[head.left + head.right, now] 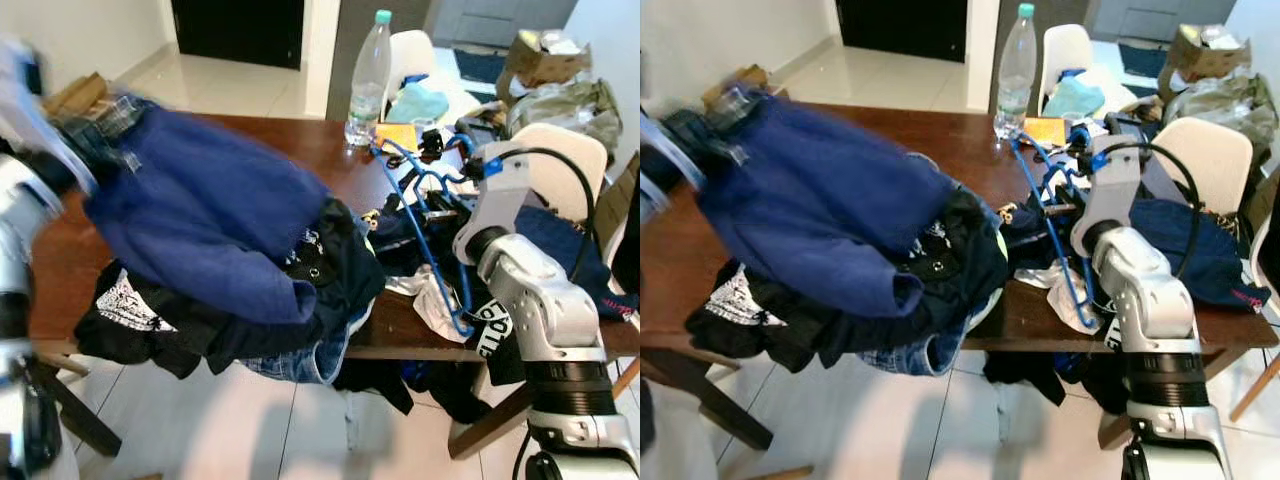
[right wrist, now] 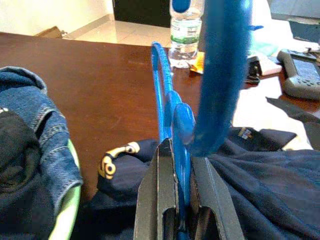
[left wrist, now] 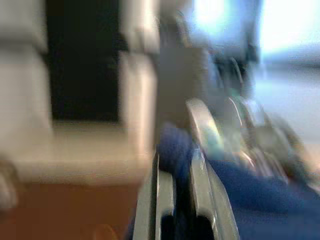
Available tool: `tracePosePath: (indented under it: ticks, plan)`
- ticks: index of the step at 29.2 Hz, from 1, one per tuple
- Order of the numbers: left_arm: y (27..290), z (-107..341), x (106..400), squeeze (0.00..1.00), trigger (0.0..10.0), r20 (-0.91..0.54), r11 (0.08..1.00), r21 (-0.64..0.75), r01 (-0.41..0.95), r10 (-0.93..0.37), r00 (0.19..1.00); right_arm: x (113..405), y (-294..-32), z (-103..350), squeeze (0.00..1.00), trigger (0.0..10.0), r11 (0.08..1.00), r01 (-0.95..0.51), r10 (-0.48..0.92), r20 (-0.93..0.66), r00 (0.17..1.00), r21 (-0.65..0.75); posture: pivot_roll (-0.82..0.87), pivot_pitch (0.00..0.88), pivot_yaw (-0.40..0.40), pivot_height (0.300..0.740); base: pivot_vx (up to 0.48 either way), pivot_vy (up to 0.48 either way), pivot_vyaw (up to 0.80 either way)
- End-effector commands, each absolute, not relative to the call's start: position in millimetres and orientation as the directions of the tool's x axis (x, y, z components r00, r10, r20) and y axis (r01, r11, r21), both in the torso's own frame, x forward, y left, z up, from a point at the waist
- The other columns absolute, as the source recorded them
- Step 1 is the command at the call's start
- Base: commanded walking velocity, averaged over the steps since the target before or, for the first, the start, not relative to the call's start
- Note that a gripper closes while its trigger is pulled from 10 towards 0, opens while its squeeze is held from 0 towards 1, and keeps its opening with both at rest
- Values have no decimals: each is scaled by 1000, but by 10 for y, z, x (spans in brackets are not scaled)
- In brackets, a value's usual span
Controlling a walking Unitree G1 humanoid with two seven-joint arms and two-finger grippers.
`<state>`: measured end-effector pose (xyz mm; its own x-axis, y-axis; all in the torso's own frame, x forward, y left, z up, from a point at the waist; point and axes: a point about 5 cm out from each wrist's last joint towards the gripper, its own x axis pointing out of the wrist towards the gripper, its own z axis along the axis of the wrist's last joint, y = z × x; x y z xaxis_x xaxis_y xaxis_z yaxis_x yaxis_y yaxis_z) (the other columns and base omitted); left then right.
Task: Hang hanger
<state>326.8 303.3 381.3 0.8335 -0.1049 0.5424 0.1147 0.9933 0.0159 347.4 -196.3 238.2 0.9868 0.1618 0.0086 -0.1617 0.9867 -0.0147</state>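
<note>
At a wooden table (image 1: 255,135) heaped with clothes, the right gripper (image 2: 181,165) is clamped on a blue hanger (image 1: 432,232) right of centre in the head view, apparently steadying it for dressing. The left gripper (image 3: 181,185), pinched on a blue garment (image 1: 200,215), lifts it at upper left, well apart from the hanger.

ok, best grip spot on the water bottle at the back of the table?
Judging by shape: the water bottle stands upright near the table's far edge, so take its mid-body side-on, from the robot's left over bare tabletop. The blue hanger, held in the right gripper, and clutter crowd its right side.
</note>
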Motion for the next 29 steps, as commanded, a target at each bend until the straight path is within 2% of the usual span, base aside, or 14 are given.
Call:
tracePosePath:
  ticks: [1, 2, 4, 6, 8, 11, 15, 21, 22, 23, 24, 25, 26, 29]
  plan:
    - [3330, 4025, 3170, 0, 10000, 605, 990, -54, -129, 135, 785, 3483, -1965, 2407, 0, 10000, 988, -156, 156, 19, 988, -13, 87, 80, -52, 740, 0, 0, 0]
    - [3505, 4282, 3003, 0, 10000, 671, 945, -134, -299, 308, 675, 3488, -1953, 2405, 0, 10000, 987, -158, 158, 22, 987, -8, 87, 78, -51, 740, 0, 0, 0]
    - [3505, 4282, 3003, 0, 10000, 671, 945, -134, -299, 308, 675, 3488, -1953, 2405, 0, 10000, 987, -158, 158, 22, 987, -8, 87, 78, -51, 740, 0, 0, 0]
    - [3402, 4596, 2783, 0, 10000, 759, 871, -177, -458, 417, 500, 3490, -1941, 2404, 0, 10000, 987, -158, 158, 27, 987, -1, 85, 73, -48, 740, 0, 0, 0]
    - [3402, 4596, 2783, 0, 10000, 759, 871, -177, -458, 417, 500, 3490, -1941, 2404, 0, 10000, 987, -158, 158, 27, 987, -1, 85, 73, -48, 740, 0, 0, 0]
    - [3242, 4663, 2715, 0, 10000, 790, 836, -210, -506, 450, 417, 3490, -1944, 2411, 0, 10000, 987, -158, 158, 31, 987, 1, 82, 71, -47, 740, 0, 0, 0]
    - [3186, 4644, 2725, 0, 10000, 790, 831, -218, -512, 459, 407, 3488, -1952, 2415, 0, 10000, 988, -157, 157, 32, 987, 1, 81, 71, -46, 740, 0, 0, 0]
    - [3059, 4548, 2834, 0, 10000, 780, 851, -182, -493, 431, 455, 3485, -1963, 2411, 0, 10000, 988, -155, 155, 31, 987, 2, 83, 72, -46, 740, 0, 0, 0]
    - [2929, 4411, 2984, 0, 10000, 757, 873, -154, -463, 406, 513, 3483, -1967, 2404, 0, 10000, 988, -153, 153, 29, 988, 2, 84, 76, -46, 740, 0, 0, 0]
    - [2929, 4411, 2984, 0, 10000, 757, 873, -154, -463, 406, 513, 3483, -1967, 2404, 0, 10000, 988, -153, 153, 29, 988, 2, 84, 76, -46, 740, 0, 0, 0]
    - [2755, 4180, 3180, 0, 10000, 708, 907, -113, -405, 360, 608, 3482, -1965, 2395, 0, 10000, 988, -155, 155, 25, 988, 0, 83, 79, -50, 740, 0, 0, 0]
    - [2755, 4180, 3180, 0, 10000, 708, 907, -113, -405, 360, 608, 3482, -1965, 2395, 0, 10000, 988, -155, 155, 25, 988, 0, 83, 79, -50, 740, 0, 0, 0]
    - [2582, 3941, 3363, 0, 10000, 647, 939, -106, -328, 316, 694, 3481, -1962, 2389, 0, 10000, 988, -156, 156, 22, 988, -1, 84, 80, -50, 740, 0, 0, 0]
    - [2403, 3728, 3494, 0, 10000, 592, 963, -85, -256, 255, 765, 3480, -1962, 2385, 0, 10000, 988, -155, 155, 18, 988, -4, 81, 82, -52, 740, 0, 0, 0]
